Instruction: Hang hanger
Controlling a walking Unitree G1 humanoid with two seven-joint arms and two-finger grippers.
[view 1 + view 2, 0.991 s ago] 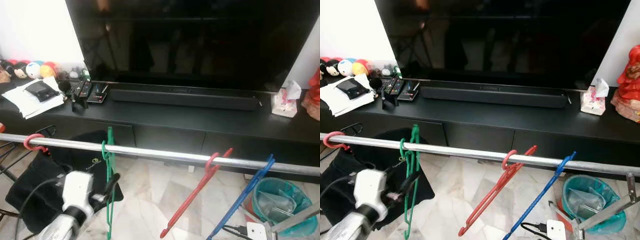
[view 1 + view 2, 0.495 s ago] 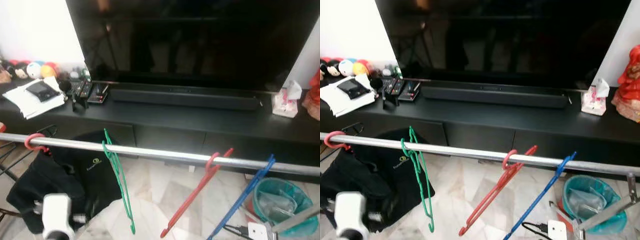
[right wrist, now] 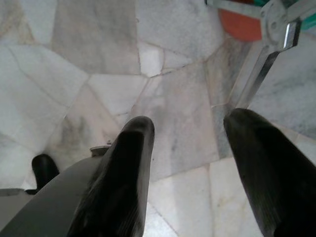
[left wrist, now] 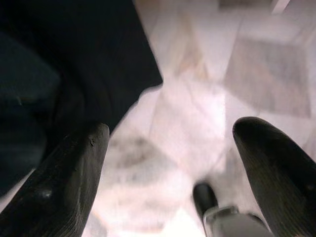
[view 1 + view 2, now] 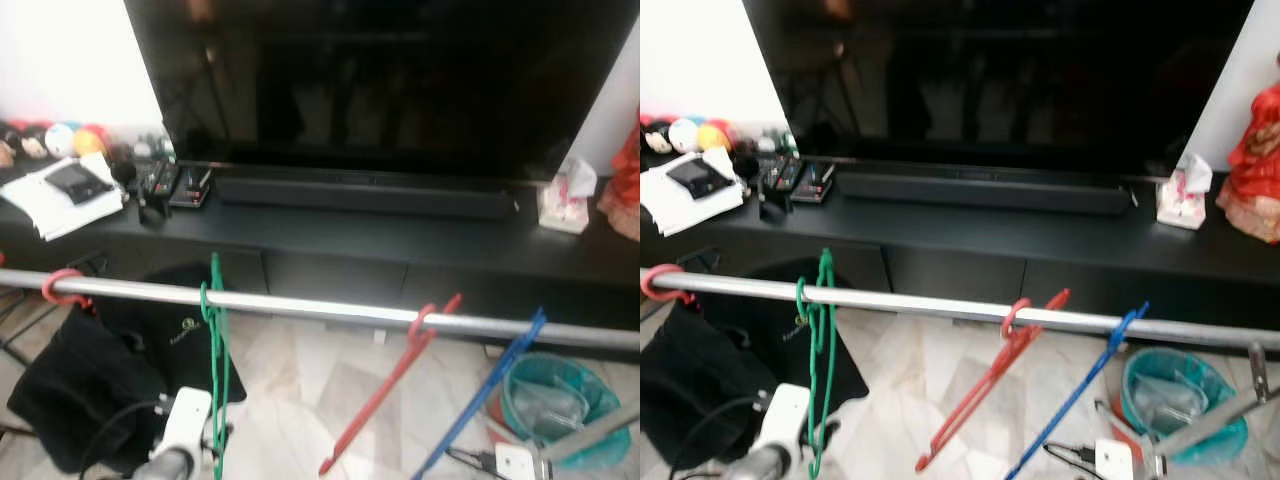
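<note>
A green hanger [image 5: 216, 370] hangs straight down by its hook from the silver rail [image 5: 300, 305] that crosses in front of me. Further along the rail hang a red hanger [image 5: 395, 375] and a blue hanger [image 5: 485, 390], both slanted. A pink hook [image 5: 58, 288] sits at the rail's left end. My left arm's white wrist [image 5: 187, 428] is low, just beside the green hanger's lower part. In the left wrist view the left gripper [image 4: 173, 133] is open over the marble floor, holding nothing. The right gripper [image 3: 190, 121] is open and empty above the floor tiles.
Behind the rail stands a black TV console [image 5: 400, 240] with a large TV [image 5: 380, 80], a soundbar [image 5: 365, 195], remotes [image 5: 175, 185], papers [image 5: 60, 195] and a tissue pack [image 5: 562, 195]. A black garment hangs from the rail at left, and a teal bin stands on the floor at right.
One second ago my left gripper was up at the green hanger; it let go and dropped low. The hanger swung right, then settled straight. The camera shifted slightly.
</note>
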